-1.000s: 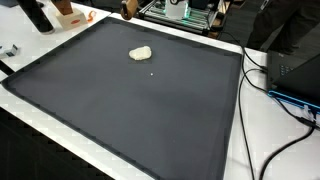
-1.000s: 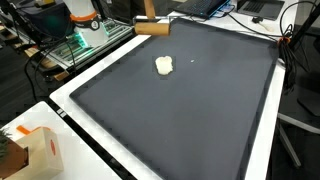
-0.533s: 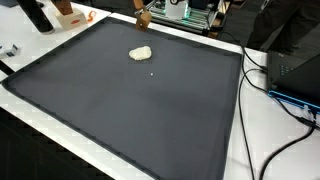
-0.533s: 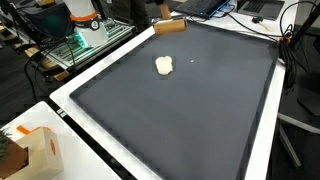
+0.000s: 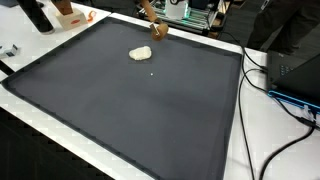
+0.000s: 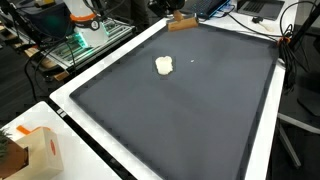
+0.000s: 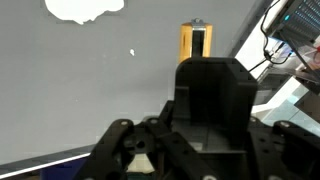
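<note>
An orange-tan tool with a handle hangs just above the far edge of the black mat (image 5: 130, 115), and my gripper (image 5: 150, 20) is shut on it from above. In an exterior view the tool (image 6: 181, 21) sits at the mat's (image 6: 190, 115) top edge under the dark gripper (image 6: 172, 13). In the wrist view the tool (image 7: 196, 42) stands out past the black gripper body, with the gripper (image 7: 196, 60) closed around its lower end. A white lump (image 5: 141, 53) lies on the mat near the tool, also seen as the lump (image 6: 164, 65) and the lump (image 7: 85, 8). A tiny white speck (image 5: 151, 72) lies beside it.
Cables (image 5: 285, 90) and a dark device (image 5: 298, 68) lie off the mat's side. Green electronics (image 5: 186, 12) stand behind the far edge, seen again as electronics (image 6: 84, 38). A cardboard box (image 6: 35, 152) sits by the near corner.
The gripper with the orange-tan tool has moved along the mat's far edge and a little lower. The white lump has stayed put.
</note>
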